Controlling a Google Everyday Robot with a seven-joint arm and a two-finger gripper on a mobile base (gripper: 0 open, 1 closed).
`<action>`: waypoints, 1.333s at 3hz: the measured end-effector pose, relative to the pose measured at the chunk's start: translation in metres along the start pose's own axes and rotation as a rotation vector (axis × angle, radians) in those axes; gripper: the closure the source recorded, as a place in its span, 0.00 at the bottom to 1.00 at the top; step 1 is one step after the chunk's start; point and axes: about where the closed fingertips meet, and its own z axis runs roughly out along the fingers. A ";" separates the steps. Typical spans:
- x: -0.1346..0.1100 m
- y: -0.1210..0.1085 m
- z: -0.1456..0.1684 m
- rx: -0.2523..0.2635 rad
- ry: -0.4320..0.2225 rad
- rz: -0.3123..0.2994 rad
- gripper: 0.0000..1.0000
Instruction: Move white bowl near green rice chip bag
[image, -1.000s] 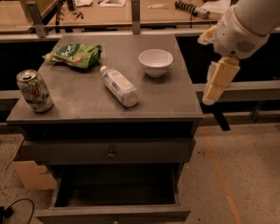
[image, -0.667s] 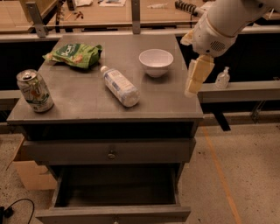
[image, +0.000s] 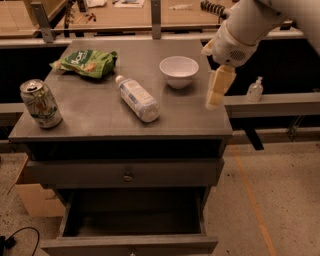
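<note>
- Camera view, change first: cream-coloured plastic gripper (image: 215, 97) carried leftward over the last second, from out past the right side of the grey metal desk (image: 100, 117) to a spot above its right edge.
- Now hanging just right of the small round white bowl (image: 179, 70), close beside it but not touching.
- Meaning for the task: reads as the approach to a grasp. Nothing lifted yet, with the bowl upright at the back right of the desk.
- Destination: wrinkly bright green rice chip bag (image: 85, 62), flat at the back left corner, well apart from the bowl.
- Between the two, toward the front: clear plastic water bottle (image: 138, 98) on its side. Probably calls for a carry behind or over it.
- Arm pose: thick white robot arm (image: 245, 25) entering from upper right, bulky wrist tilted down and left, gripper pointing downward with a slight lean to the left.
- Gripper state: fingers apart or together, cannot tell. Nothing seen held.
- Elsewhere: green-and-white soda can (image: 41, 104) upright at front left, and the lower grey drawer (image: 132, 220) pulled open.
</note>
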 end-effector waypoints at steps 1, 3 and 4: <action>-0.011 -0.027 0.024 -0.020 0.010 -0.050 0.00; -0.036 -0.054 0.075 -0.094 0.013 -0.129 0.16; -0.046 -0.061 0.097 -0.122 0.008 -0.156 0.39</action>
